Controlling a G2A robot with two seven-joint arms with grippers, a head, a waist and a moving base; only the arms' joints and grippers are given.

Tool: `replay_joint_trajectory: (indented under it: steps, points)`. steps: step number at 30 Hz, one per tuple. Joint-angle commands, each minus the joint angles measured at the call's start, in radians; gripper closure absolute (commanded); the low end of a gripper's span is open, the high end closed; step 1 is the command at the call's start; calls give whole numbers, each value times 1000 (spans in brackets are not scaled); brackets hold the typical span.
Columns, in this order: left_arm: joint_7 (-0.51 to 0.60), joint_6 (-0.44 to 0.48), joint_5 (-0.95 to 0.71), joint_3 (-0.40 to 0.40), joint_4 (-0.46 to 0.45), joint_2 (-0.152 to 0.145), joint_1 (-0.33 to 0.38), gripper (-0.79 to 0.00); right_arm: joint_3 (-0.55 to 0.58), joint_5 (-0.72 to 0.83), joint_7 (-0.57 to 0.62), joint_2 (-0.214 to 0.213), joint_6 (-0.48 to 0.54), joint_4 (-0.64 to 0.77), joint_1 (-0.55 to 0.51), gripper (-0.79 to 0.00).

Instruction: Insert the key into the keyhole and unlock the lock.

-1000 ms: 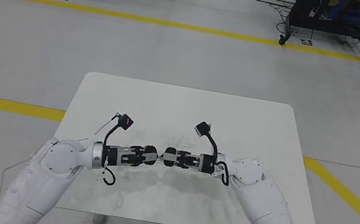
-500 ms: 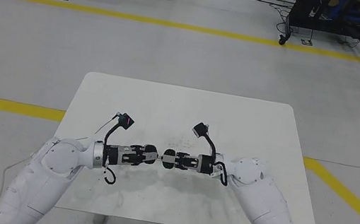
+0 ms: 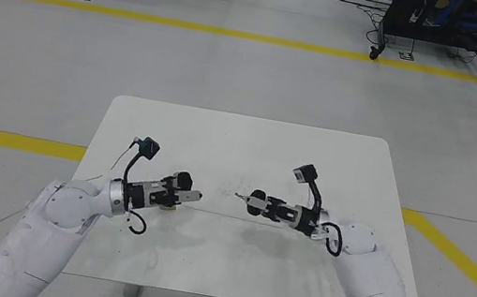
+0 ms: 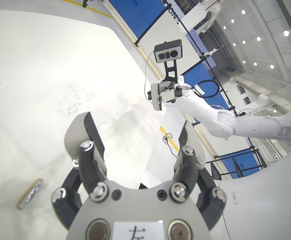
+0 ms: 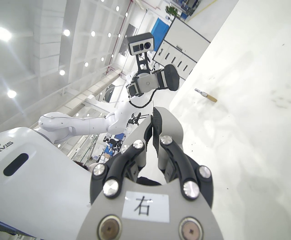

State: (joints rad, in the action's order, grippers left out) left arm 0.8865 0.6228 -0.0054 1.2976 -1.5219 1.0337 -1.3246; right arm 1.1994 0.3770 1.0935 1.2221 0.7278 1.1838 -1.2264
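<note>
One hazard: on the white table (image 3: pixel 332 155) the brass padlock (image 4: pixel 29 194) lies loose at the near left, just beside the left gripper (image 4: pixel 136 124), so a push from the key would likely skid it. The left gripper's fingers are spread wide and empty. The right gripper (image 5: pixel 152 114) is pressed together, apparently on the thin key (image 3: pixel 238 195).

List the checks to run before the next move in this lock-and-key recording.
1. Left tool open and empty: ok.
2. Right tool shut: ok.
3. Key gripped in the right tool: cannot tell.
4. Lock held up for insertion: not ok; it lies on the table near the left tool.
5. Tools clear of each other: ok.
</note>
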Motion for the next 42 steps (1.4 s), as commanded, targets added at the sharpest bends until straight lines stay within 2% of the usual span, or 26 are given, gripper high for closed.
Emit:
replay_joint_trajectory:
  steps: [1, 4, 15, 19, 22, 24, 26, 29, 31, 35, 42]
  points:
    - [-2, 30, -25, 20, -11, -4, -15, -785, 63, 26, -27, -18, 25, 34, -51, 0]
    - [-2, 30, -25, 20, -11, -4, -15, -785, 138, 82, -76, -41, 74, 98, -131, 0]
    - [-15, 31, 4, 25, -20, -5, -14, -785, 138, 82, -76, -41, 74, 98, -131, 0]
    - [-166, 26, 312, 81, -81, -13, -46, -785, 138, 82, -76, -41, 74, 98, -131, 0]
    - [-316, 1, 711, 138, -166, -23, -102, -785, 138, 82, -76, -41, 74, 98, -131, 0]
    - [-401, 44, 897, 152, -192, -28, -136, -785, 138, 82, -76, -41, 74, 98, -131, 0]
    - [-482, 143, 977, 158, -177, -34, -157, -785, 138, 82, -76, -41, 74, 98, -131, 0]
    - [-500, 209, 1118, 156, -163, -41, -149, -785, 138, 82, -76, -41, 74, 98, -131, 0]
    - [-493, 201, 1213, 133, -160, -42, -138, -702, 138, 82, -76, -41, 74, 98, -131, 0]
    - [-493, 204, 1297, 83, -136, -40, -117, -637, 138, 82, -76, -41, 74, 98, -131, 0]
    - [-444, 169, 1368, 1, -81, -32, -60, -474, 138, 82, -76, -41, 74, 98, -131, 0]
